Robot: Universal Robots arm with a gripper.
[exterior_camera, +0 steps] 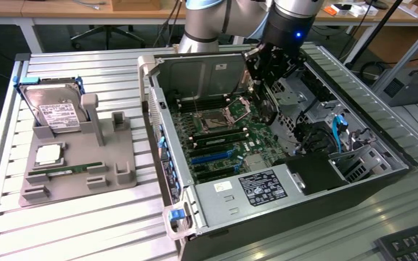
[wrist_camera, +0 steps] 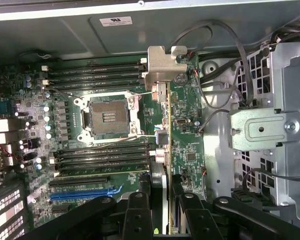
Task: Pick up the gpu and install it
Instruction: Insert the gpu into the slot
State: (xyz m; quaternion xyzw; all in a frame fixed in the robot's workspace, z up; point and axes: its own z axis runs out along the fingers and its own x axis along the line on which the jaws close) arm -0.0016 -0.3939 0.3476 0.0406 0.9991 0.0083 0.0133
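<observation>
My gripper (exterior_camera: 271, 68) hangs inside the open computer case (exterior_camera: 167, 117), over the motherboard (exterior_camera: 220, 138). It is shut on the gpu (exterior_camera: 268, 106), which hangs below it as a thin dark card. In the wrist view the gpu (wrist_camera: 162, 150) is seen edge-on between the black fingers (wrist_camera: 137, 210), with my gripper (wrist_camera: 160, 195) clamped on its near end. Its silver end bracket (wrist_camera: 162, 62) is at the far end, near the case wall. The card is above the board, beside the CPU socket (wrist_camera: 107, 115) and the RAM slots. Whether it touches the board I cannot tell.
A blue expansion slot (wrist_camera: 85, 192) and black slots lie on the board. Drive cages and cables (exterior_camera: 332, 136) crowd the case's other half. On the exterior view's left a grey stand (exterior_camera: 78, 168) holds a hard drive (exterior_camera: 53, 111), a CPU and a RAM stick. A keyboard (exterior_camera: 416, 244) sits at the bottom right.
</observation>
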